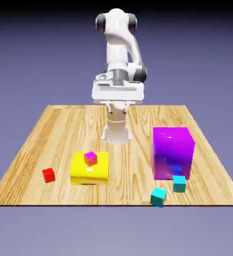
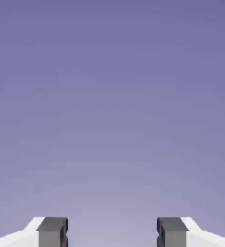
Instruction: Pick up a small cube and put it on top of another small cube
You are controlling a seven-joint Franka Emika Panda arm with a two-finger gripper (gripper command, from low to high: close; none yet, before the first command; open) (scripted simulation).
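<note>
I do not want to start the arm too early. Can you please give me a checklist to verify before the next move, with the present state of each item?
1. Gripper open and holding nothing: ok, only backdrop shows between the tips.
2. Small cubes to pick visible: ok, red cube and two teal cubes lie on the table.
3. Red cube free of neighbours: ok.
4. Teal cubes apart from each other: cannot tell.
5. Cube in the hand view: not ok.
6. Pink cube already sits on the yellow block: ok.
</note>
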